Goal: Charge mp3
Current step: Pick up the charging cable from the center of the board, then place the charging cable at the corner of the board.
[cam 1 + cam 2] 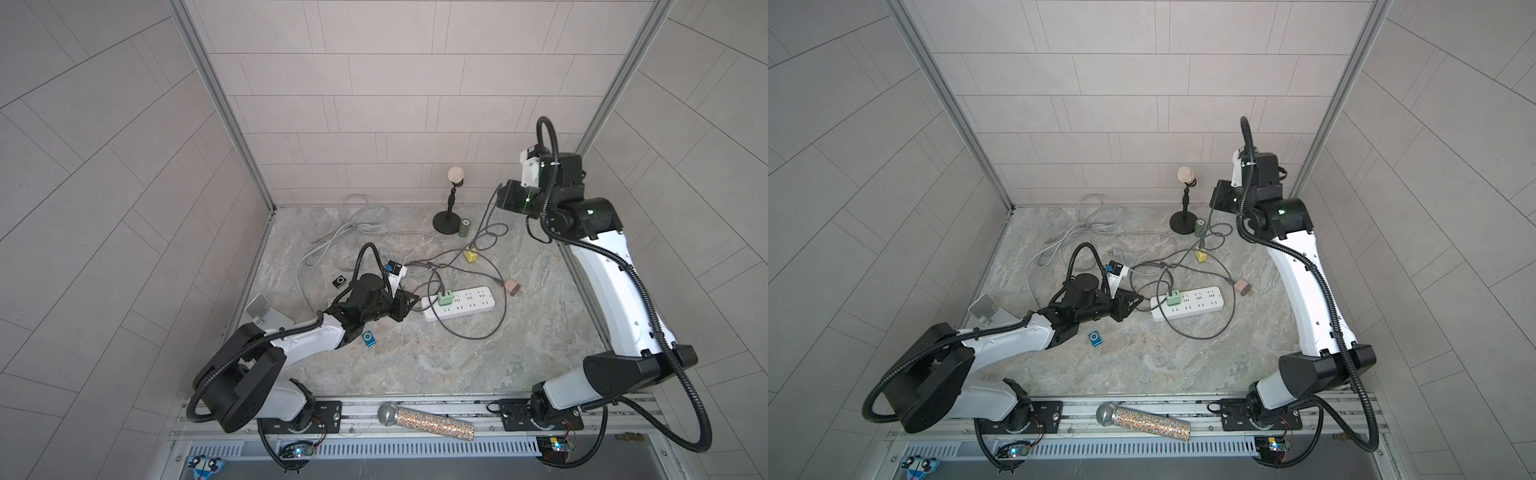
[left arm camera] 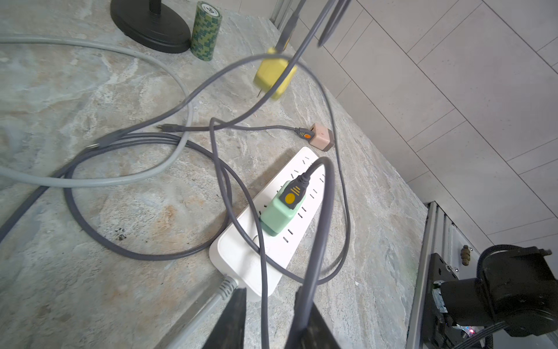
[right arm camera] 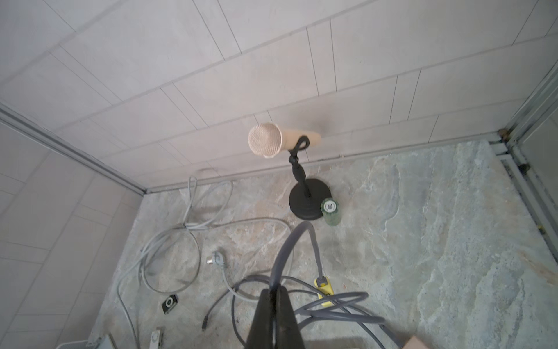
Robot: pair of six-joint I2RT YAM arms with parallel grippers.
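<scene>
1. Closest to me, a glitter mic (image 1: 424,420) lies across the rail, well on the near side of the strip (image 1: 461,305). A toy car (image 1: 204,464) is cut off by the bottom edge.
2. Blue mp3 (image 1: 369,339) lies flat on the table, left of the strip and nearer the rail. It is just beside the left arm and apart from the cables.
3. Black mp3 (image 1: 339,281) sits further left of the strip, beside the arm's hose.
4. Left gripper (image 2: 271,323) hovers at the strip's left end, jaws spread. The green charger (image 2: 271,217) is plugged into the strip, and its lead runs through the gap. I cannot tell whether it touches a finger. In both top views the fingertips are in sight beside the wrist.
5. Right gripper (image 3: 273,294) hangs raised beyond the strip, jaws pressed together on a grey cable (image 3: 303,225) that loops down to the yellow charger (image 3: 324,287).
6. Loose plug ends around the strip are blurred, and I cannot trace which lead each belongs to.
</scene>
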